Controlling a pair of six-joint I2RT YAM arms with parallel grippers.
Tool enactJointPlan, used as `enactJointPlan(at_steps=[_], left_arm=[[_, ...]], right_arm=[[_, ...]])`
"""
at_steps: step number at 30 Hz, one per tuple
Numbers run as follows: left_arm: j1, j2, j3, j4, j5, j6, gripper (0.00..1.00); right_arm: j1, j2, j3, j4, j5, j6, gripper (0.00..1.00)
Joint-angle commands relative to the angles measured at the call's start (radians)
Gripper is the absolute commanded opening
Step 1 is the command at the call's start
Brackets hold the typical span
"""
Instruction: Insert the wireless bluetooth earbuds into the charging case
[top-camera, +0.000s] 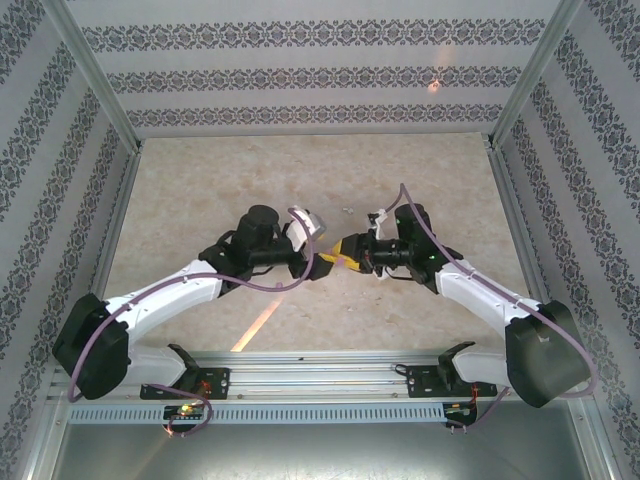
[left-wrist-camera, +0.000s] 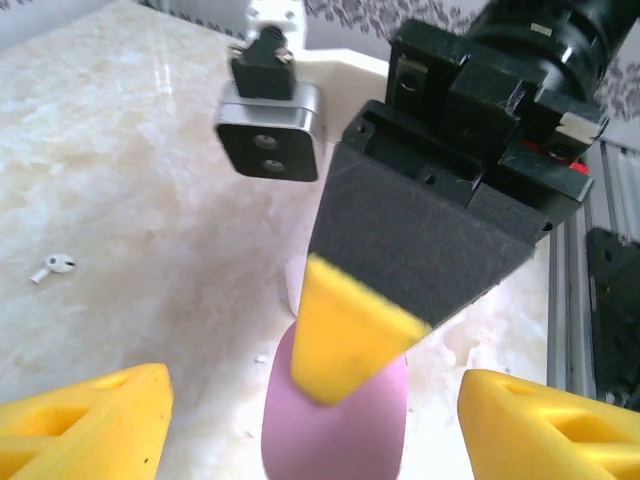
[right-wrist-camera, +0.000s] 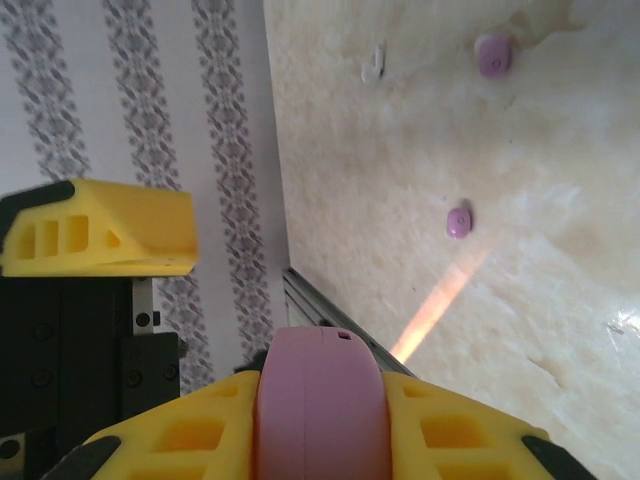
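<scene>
The marble-patterned table (top-camera: 250, 180) carried both arms, which met over its middle, about halfway between the near and far edges. The right gripper (right-wrist-camera: 320, 430) pinched the purple case (right-wrist-camera: 320, 385) between its yellow fingers. The left gripper (left-wrist-camera: 318, 425) stood spread, one finger on each side of that case and clear of it. One purple earbud (right-wrist-camera: 493, 55) lay near the white earbud (right-wrist-camera: 374, 63) on the table. The other purple earbud (right-wrist-camera: 458, 221) lay apart from them.
</scene>
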Motion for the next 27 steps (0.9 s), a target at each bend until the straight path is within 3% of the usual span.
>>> enactJointPlan(at_steps=[1,7,11,16,24,27], left_arm=[[0.047,-0.043,0.015,0.073,0.068,-0.052,0.75],[0.15,-0.077,-0.068,0.257,0.218,-0.146,0.71],[0.165,-0.036,-0.079,0.327,0.305,-0.132,0.71],[0.165,0.021,-0.089,0.462,0.33,-0.16,0.7],[0.16,0.099,-0.054,0.486,0.369,-0.183,0.64],[0.162,0.111,-0.038,0.487,0.377,-0.189,0.57]], right_arm=[[-0.029,-0.006,0.037,0.071,-0.02,0.096,0.25],[-0.047,0.026,0.131,0.073,-0.101,0.132,0.25],[-0.039,0.03,0.144,0.111,-0.104,0.175,0.26],[-0.02,0.029,0.137,0.176,-0.106,0.233,0.25],[-0.014,0.017,0.128,0.206,-0.095,0.268,0.26],[-0.012,0.015,0.126,0.206,-0.089,0.269,0.26]])
